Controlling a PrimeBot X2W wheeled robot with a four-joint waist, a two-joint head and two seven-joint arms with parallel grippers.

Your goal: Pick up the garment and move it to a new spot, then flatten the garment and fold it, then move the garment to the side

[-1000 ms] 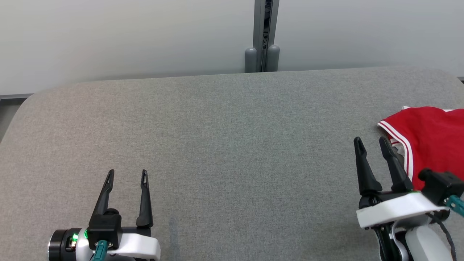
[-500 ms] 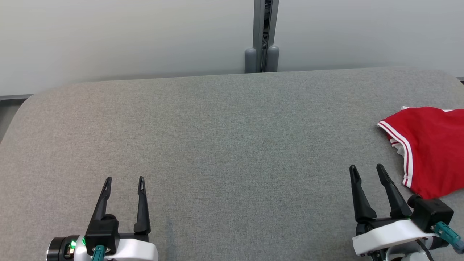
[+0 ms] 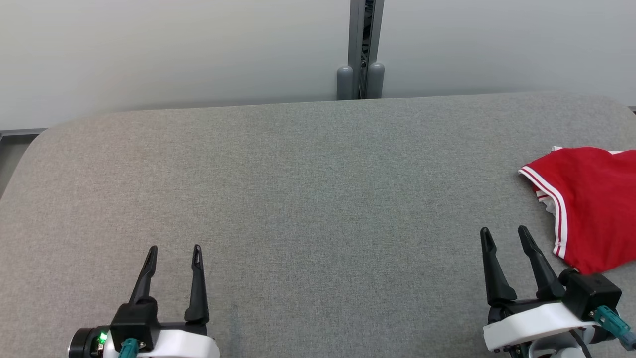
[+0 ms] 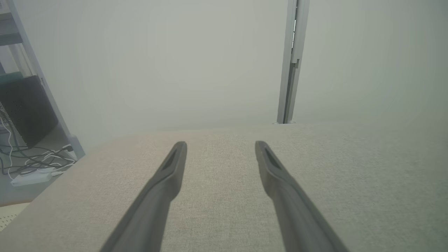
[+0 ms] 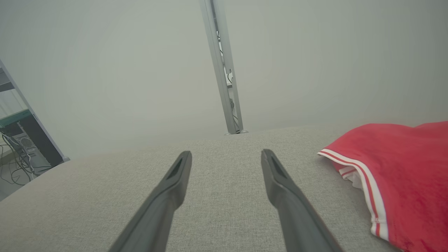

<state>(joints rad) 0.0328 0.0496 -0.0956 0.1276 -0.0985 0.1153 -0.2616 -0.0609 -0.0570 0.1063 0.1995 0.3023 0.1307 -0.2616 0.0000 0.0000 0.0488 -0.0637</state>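
A red garment (image 3: 594, 204) with white-striped trim lies folded at the table's right edge, partly cut off by the head view; the right wrist view has the garment (image 5: 395, 175) at its right. My right gripper (image 3: 504, 235) stands open just left of its near corner, apart from it, nothing between the fingers. In the right wrist view that gripper (image 5: 226, 155) points over bare fabric. My left gripper (image 3: 174, 250) is open at the lower left over the grey table (image 3: 308, 199), far from the garment. The left wrist view has the same gripper (image 4: 221, 146) holding nothing.
A pale wall runs behind the table with a grey vertical post (image 3: 361, 49) at its middle. Past the table's left edge are cables and a power strip on the floor (image 4: 31, 171) and a dark cabinet (image 4: 24, 108).
My right gripper drew back from beside the garment toward the near edge, then held still. The left gripper slid slightly nearer too. The garment stayed put.
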